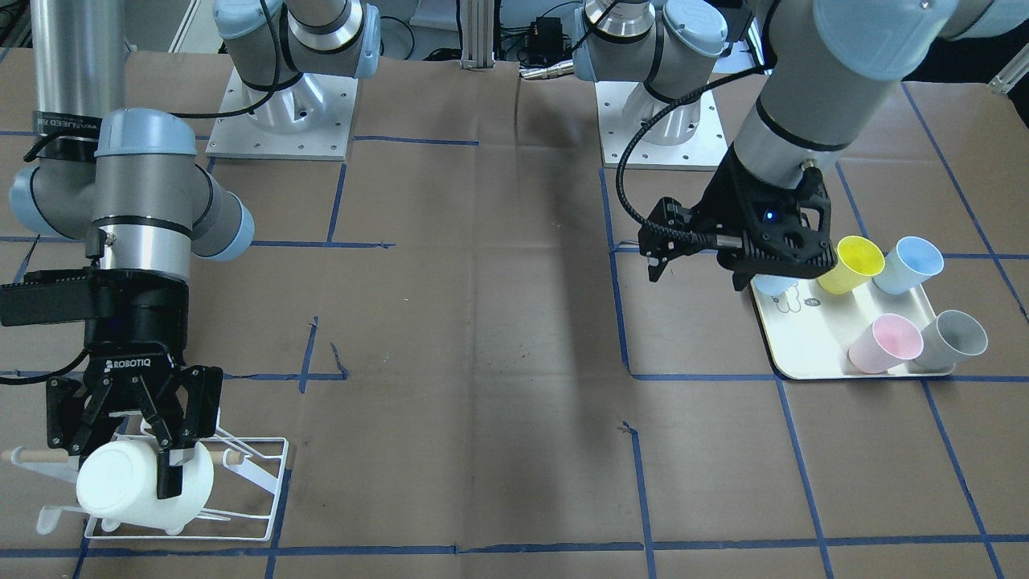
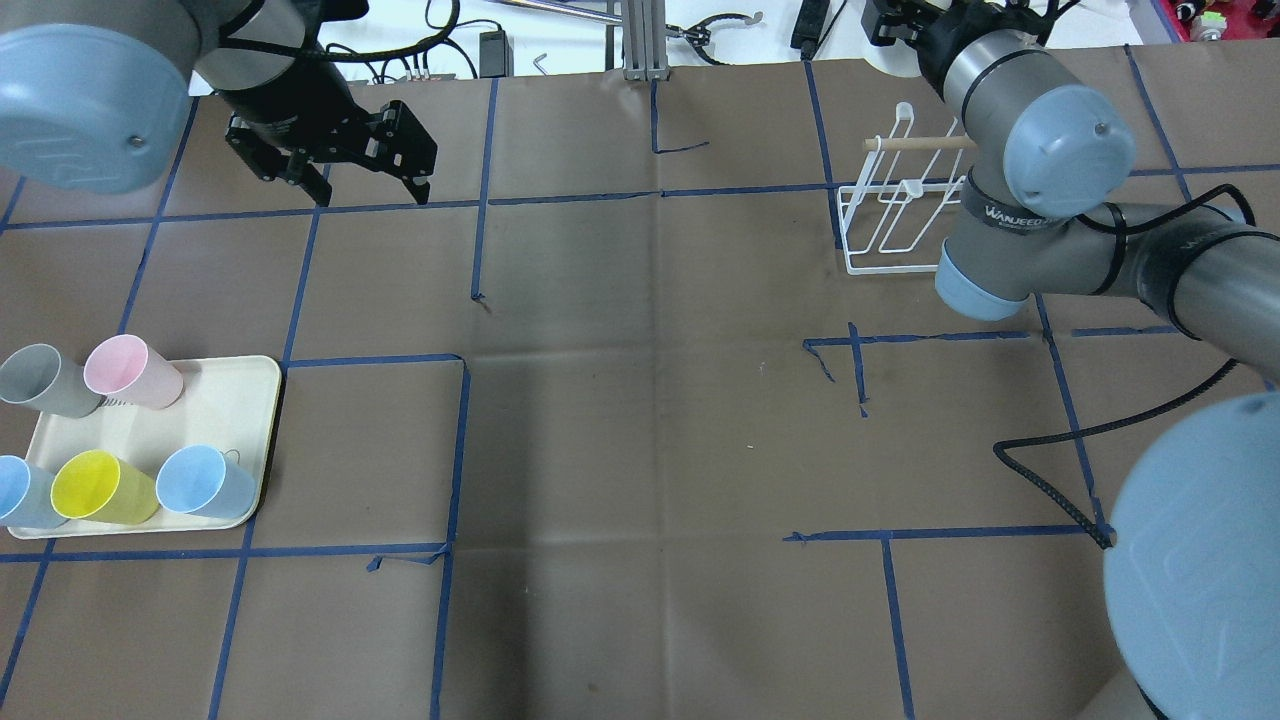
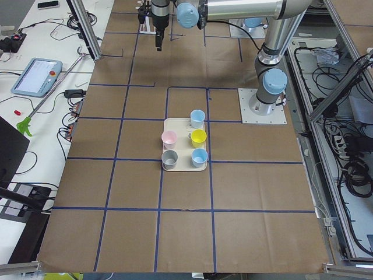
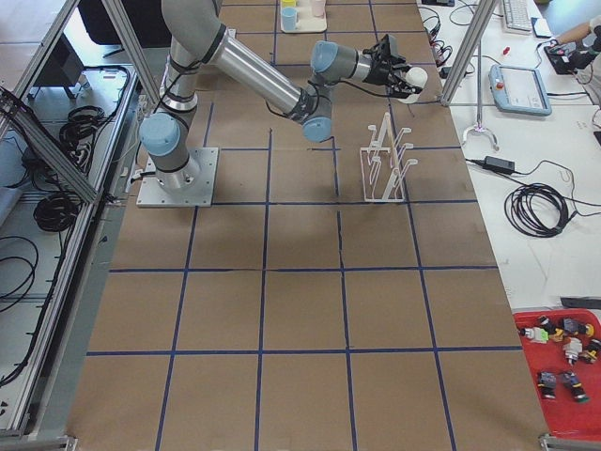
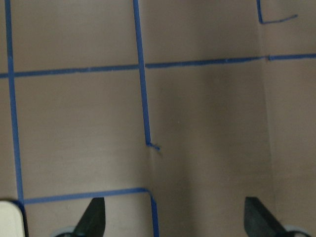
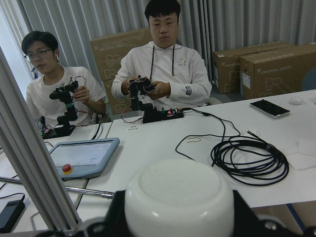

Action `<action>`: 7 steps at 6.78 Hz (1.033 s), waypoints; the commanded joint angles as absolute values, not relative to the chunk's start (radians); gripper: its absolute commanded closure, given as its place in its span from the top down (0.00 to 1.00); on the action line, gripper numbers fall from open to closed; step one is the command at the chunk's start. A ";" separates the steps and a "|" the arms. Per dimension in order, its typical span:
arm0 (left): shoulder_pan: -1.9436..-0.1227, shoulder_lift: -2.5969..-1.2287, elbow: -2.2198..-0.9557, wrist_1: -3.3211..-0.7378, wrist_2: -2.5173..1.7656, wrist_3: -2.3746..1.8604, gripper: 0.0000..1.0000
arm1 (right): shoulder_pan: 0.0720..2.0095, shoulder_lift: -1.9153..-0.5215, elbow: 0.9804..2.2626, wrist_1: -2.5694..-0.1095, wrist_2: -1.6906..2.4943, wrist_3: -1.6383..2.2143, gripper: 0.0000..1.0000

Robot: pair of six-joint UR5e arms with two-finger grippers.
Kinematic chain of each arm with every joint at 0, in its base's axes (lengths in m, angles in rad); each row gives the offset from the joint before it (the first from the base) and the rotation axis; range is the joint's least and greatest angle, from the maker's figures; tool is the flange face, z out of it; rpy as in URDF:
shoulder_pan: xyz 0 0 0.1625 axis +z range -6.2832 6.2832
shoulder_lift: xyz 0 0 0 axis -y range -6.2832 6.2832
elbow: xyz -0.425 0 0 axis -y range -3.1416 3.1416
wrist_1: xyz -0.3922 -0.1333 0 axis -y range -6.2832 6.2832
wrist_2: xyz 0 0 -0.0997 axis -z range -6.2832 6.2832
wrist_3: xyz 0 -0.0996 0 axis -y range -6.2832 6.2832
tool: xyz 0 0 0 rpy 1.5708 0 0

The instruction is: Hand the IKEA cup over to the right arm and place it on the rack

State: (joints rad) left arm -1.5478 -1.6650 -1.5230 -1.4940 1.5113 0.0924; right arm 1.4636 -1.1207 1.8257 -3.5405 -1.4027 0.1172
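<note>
My right gripper (image 1: 129, 470) is shut on a white IKEA cup (image 1: 137, 482), held on its side with its base towards the operators. It hangs over the white wire rack (image 1: 257, 482), by the wooden dowel (image 1: 24, 455); I cannot tell if cup and rack touch. The right wrist view shows the cup (image 6: 178, 202) between both fingers. In the exterior right view the cup (image 4: 413, 77) is above the rack's far end (image 4: 385, 160). My left gripper (image 2: 370, 190) is open and empty, above bare table, its fingertips (image 5: 94, 217) wide apart.
A cream tray (image 2: 230, 400) at my left holds several coloured cups, among them pink (image 2: 130, 372), yellow (image 2: 100, 488) and grey (image 2: 40, 380). Two operators (image 6: 168, 69) sit behind a white desk beyond the rack. Blue tape lines cross the brown table cover.
</note>
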 commanded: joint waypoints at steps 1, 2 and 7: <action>-1.537 -1.599 -1.555 -1.585 1.517 0.092 1.00 | 1.430 -1.048 1.787 -3.560 -1.399 0.101 0.12; -1.534 -1.589 -1.558 -1.588 1.517 0.094 1.00 | 1.430 -1.031 1.786 -3.568 -1.402 0.101 0.12; -1.187 -1.424 -1.814 -1.625 1.648 0.384 0.99 | 1.431 -0.963 1.795 -3.612 -1.402 0.101 0.12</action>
